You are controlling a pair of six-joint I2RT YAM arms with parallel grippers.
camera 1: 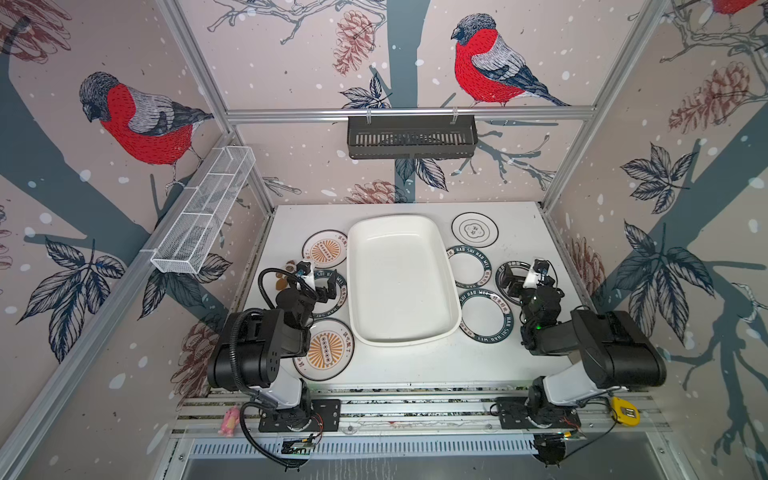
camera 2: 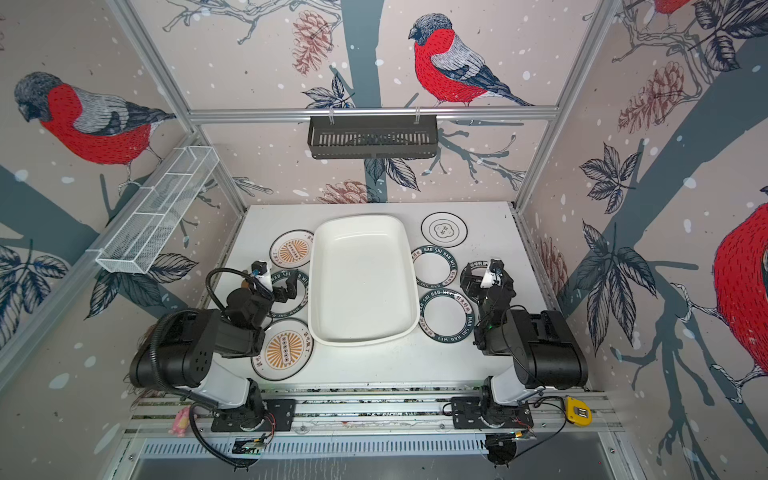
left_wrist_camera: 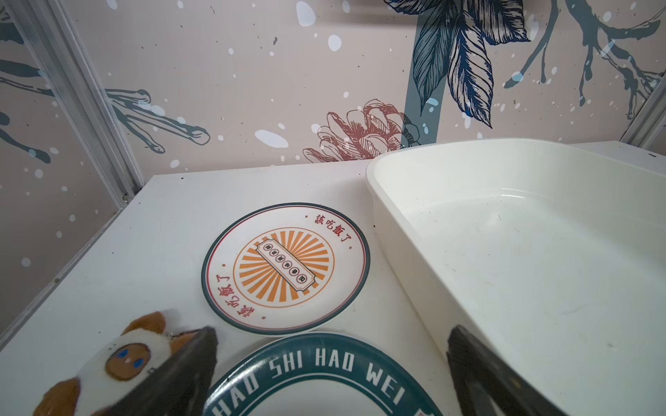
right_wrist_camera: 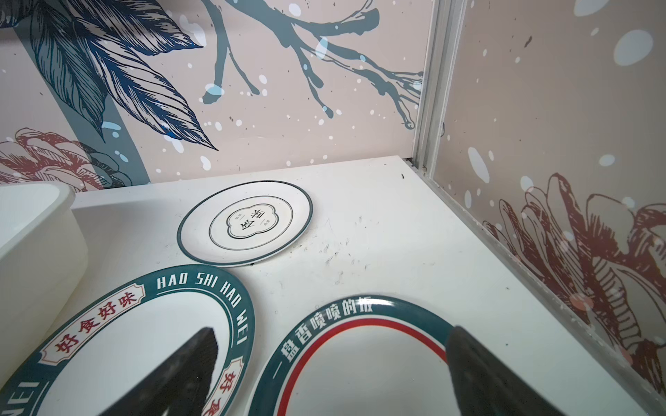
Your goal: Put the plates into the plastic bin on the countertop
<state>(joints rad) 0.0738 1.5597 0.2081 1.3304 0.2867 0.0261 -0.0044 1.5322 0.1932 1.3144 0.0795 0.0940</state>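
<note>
I see the bin point(camera 1: 399, 274) sitting empty in the middle of the desk point(camera 1: 415, 365), placed, I take it, so that either arm can reach it. None of the plates is in it yet: they all lie flat on the desk to either side. My left gripper point(left_wrist_camera: 332, 328) is spread wide and holds nothing, poised low over the green-lettered plate point(left_wrist_camera: 317, 374) just beside the bin's wall, with a sunburst plate point(left_wrist_camera: 284, 268) beyond it and a small plush toy point(left_wrist_camera: 122, 360) close to one finger. My right gripper point(right_wrist_camera: 331, 328) is likewise wide and empty, straddling the gap between a lettered plate point(right_wrist_camera: 119, 335) and a red-ringed plate point(right_wrist_camera: 360, 360), the black-ringed plate point(right_wrist_camera: 245, 223) farther off. Since the plates lie flat, I judge I must catch a rim from the side, and keep clear of the toy
</note>
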